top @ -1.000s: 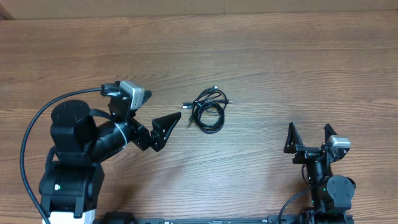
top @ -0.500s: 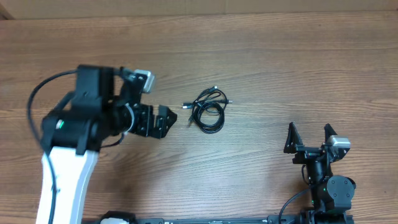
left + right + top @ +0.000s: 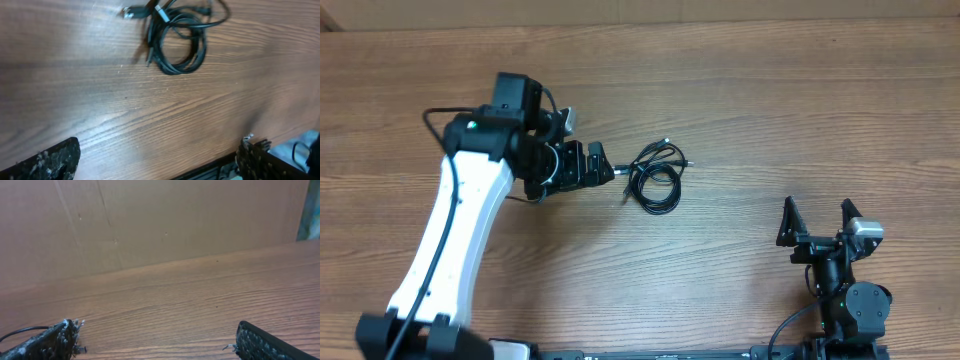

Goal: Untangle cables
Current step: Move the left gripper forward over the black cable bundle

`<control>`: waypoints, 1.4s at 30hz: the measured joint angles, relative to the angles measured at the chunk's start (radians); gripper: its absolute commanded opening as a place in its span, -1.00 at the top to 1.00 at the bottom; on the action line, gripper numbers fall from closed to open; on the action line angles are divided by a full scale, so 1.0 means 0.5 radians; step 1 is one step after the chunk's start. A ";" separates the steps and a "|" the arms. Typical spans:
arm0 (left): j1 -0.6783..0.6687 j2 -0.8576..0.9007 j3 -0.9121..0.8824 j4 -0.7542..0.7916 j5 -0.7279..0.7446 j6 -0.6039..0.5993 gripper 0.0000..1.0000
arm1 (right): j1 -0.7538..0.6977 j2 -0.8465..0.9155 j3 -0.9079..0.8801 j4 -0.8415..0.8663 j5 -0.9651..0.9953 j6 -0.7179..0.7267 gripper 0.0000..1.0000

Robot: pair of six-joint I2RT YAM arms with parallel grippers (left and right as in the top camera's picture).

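The cables (image 3: 655, 172) lie as a small black tangle of loops at the middle of the wooden table, with small plugs sticking out left and right. My left gripper (image 3: 602, 167) is open just left of the tangle, close to the left plug, with nothing between its fingers. In the left wrist view the cables (image 3: 175, 22) lie at the top, ahead of my left gripper (image 3: 155, 165), whose fingertips (image 3: 47, 162) stand wide apart. My right gripper (image 3: 817, 218) rests open near the front right, far from the cables. In the right wrist view my right gripper (image 3: 157, 342) has only bare wood between its fingers.
The wooden table (image 3: 770, 110) spreads all round the tangle. A brown wall (image 3: 160, 220) stands behind the table's far edge. The left arm's white link (image 3: 460, 240) reaches across the left side. The right arm's base (image 3: 855, 305) sits at the front right edge.
The left arm has stretched out, lowering its open gripper to just beside the tangle. The cables and the right arm have not moved.
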 measured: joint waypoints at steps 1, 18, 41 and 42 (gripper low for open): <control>0.000 0.048 0.001 -0.005 0.002 -0.028 -0.99 | 0.000 0.000 0.001 -0.001 -0.001 0.001 -1.00; 0.000 0.272 0.002 -0.017 0.113 -0.117 -0.99 | 0.000 0.000 0.001 0.000 0.000 0.001 -1.00; -0.031 0.272 0.002 0.156 0.117 -0.083 -1.00 | 0.000 0.000 0.001 0.000 -0.002 0.001 -1.00; -0.053 0.272 0.003 0.182 0.112 -0.066 -1.00 | 0.000 0.000 0.001 0.002 -0.001 0.001 -1.00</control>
